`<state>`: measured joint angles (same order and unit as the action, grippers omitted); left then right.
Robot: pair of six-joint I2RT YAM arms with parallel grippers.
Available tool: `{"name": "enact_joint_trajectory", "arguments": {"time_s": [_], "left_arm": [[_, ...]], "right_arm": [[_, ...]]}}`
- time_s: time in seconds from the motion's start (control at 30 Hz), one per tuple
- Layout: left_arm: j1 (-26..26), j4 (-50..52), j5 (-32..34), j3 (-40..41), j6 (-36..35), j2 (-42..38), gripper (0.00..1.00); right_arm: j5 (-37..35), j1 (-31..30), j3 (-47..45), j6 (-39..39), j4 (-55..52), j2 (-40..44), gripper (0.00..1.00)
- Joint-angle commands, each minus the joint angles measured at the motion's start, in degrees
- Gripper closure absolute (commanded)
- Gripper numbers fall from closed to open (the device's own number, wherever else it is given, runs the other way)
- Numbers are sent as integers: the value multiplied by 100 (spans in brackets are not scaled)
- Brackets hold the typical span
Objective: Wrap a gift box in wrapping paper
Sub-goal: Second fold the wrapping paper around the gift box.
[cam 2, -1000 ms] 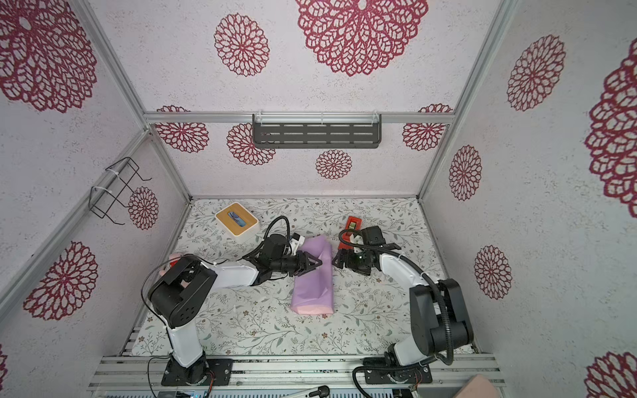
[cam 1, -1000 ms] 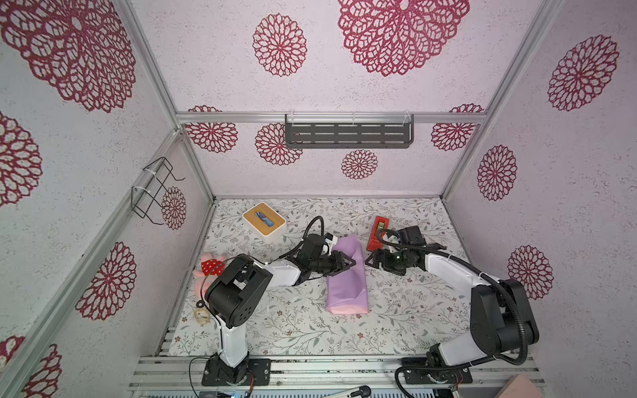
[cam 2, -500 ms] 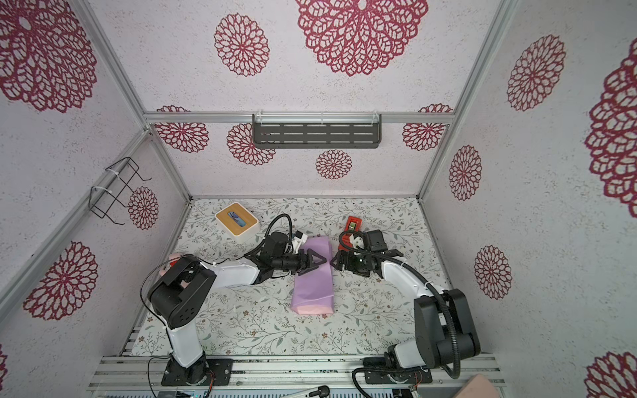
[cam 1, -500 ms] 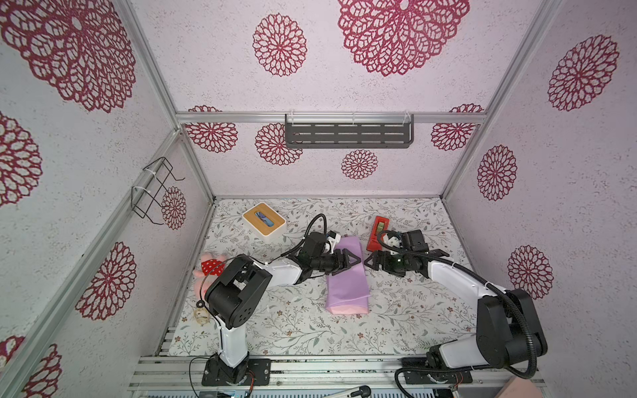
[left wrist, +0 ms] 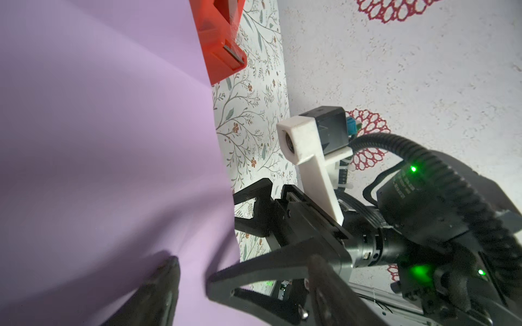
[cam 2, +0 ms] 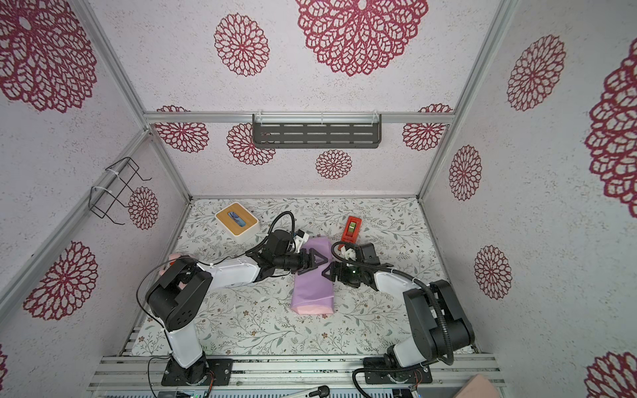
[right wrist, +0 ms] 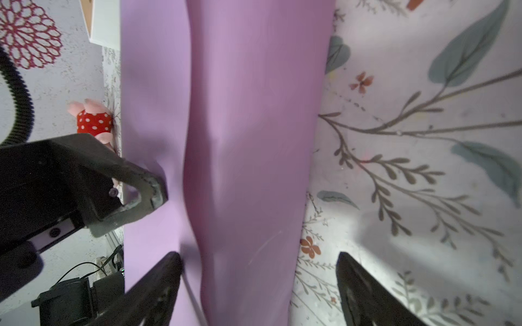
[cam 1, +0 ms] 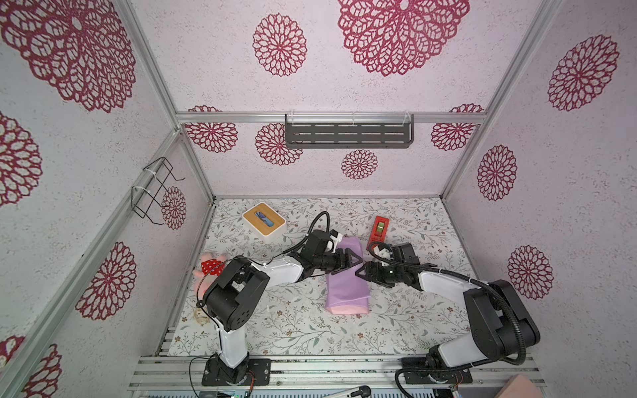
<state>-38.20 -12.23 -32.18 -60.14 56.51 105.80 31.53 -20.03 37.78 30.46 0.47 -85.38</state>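
The wrapping paper (cam 1: pixel 346 289) lies in the middle of the desk (cam 1: pixel 293 327) as a long lilac bundle, pink at its near end. The left fingers (left wrist: pixel 158 293) are spread wide above its far half. The right fingers (right wrist: pixel 364 293), also wide, are at its right edge, gripping nothing.

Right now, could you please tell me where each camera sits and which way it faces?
Top views: high above the bases, looking down at the wrapping paper; both arms show whole.
Left wrist: on left arm, facing the right jaws over the paper; own jaws show.
Right wrist: on right arm, facing the left jaws; own jaws show.
Shared: all show the paper.
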Motion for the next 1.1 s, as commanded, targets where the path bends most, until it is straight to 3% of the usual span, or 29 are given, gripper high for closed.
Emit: {"name": "enact_joint_trajectory", "arguments": {"time_s": [0.0,0.17,0.27,0.57,0.83,1.07], "left_arm": [[185,1112,595,-7,-363,-525,22],[529,1390,1267,765,-158,-1391,15],[611,2212,1239,648,-428,-1168,14],[436,2924,688,-6,-1066,-263,13],[436,3324,995,81,-1347,51,14],[435,3361,1134,48,-1405,64,14]], "right_arm": [[-446,18,-451,121,-272,-127,16],[-404,14,-511,132,-161,-159,17],[-373,11,-444,77,-191,-203,18],[-396,17,-188,-87,-414,-233,18],[-21,256,623,-175,-756,-61,10],[165,250,1256,-24,-357,-824,9]]}}
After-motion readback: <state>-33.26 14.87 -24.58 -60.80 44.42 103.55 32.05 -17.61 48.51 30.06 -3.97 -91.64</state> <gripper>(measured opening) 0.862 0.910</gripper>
